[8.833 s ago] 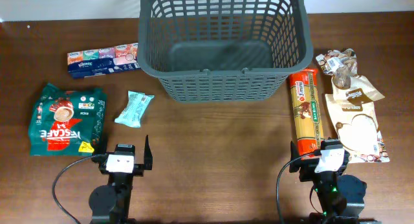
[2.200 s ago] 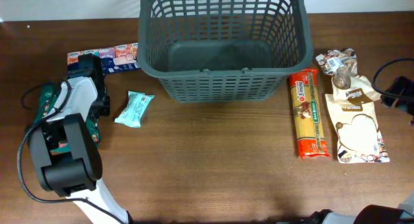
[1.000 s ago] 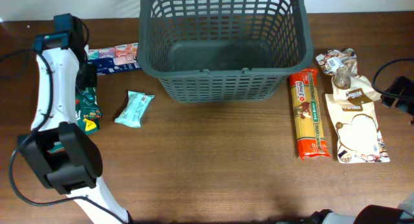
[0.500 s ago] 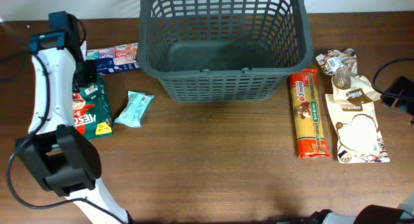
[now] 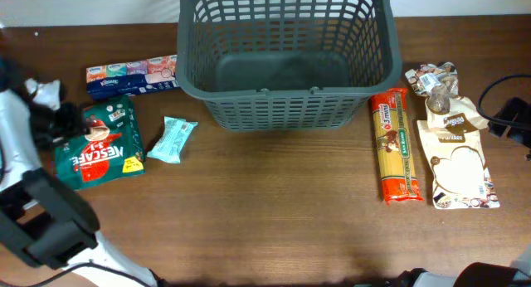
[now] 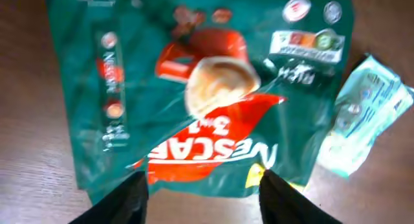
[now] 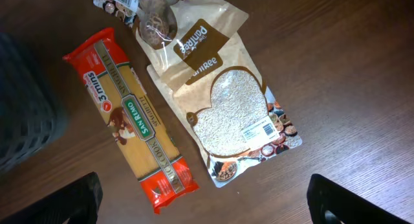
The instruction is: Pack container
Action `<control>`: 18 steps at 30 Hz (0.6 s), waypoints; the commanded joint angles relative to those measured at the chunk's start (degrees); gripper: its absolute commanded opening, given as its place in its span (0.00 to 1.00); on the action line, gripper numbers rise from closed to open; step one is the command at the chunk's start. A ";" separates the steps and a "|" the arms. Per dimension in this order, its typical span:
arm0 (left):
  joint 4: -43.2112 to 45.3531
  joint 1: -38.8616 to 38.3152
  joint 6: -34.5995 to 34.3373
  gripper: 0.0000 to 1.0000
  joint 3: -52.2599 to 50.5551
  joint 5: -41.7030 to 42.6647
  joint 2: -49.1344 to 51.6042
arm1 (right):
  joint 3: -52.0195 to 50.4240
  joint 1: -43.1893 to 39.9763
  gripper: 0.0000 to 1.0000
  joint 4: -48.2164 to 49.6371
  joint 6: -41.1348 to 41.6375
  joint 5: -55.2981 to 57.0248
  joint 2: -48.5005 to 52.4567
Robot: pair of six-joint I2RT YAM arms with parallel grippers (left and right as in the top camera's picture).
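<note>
The container is a large dark grey slotted basket at the back middle, with nothing in it. A green Nescafe bag lies flat at the left and fills the left wrist view. My left gripper is at the bag's left edge; its fingers are open, with the bag's edge seen between the tips. My right gripper is at the far right edge. It is wide open and empty, high above the spaghetti pack and the rice bag.
A tissue multipack lies left of the basket. A light blue packet lies right of the Nescafe bag. At the right are the spaghetti, a rice bag, a brown bag and a clear packet.
My left arm has swung away from beside the tissue pack to the far left edge. The Nescafe bag now lies flat and partly hidden by my left gripper, nearer the blue packet. The right arm has risen and moved to the far right edge.
</note>
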 commanded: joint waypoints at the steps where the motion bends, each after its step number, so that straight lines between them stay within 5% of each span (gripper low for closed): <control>1: -0.04 2.56 8.02 0.56 -0.81 5.79 -1.84 | 0.28 -0.33 0.99 -0.02 0.28 -0.55 -0.42; 3: 0.63 4.31 8.17 0.63 -0.87 7.04 -1.84 | 0.28 -0.33 0.99 -0.02 0.28 -0.52 -0.42; 8: 1.44 8.61 11.21 1.00 -0.87 12.52 -1.55 | 0.28 -0.33 0.99 -0.02 0.28 -0.52 -0.42; 18: 3.34 13.25 11.96 1.00 -0.92 15.93 4.72 | 0.28 -0.33 0.99 -0.02 0.28 -0.52 -0.42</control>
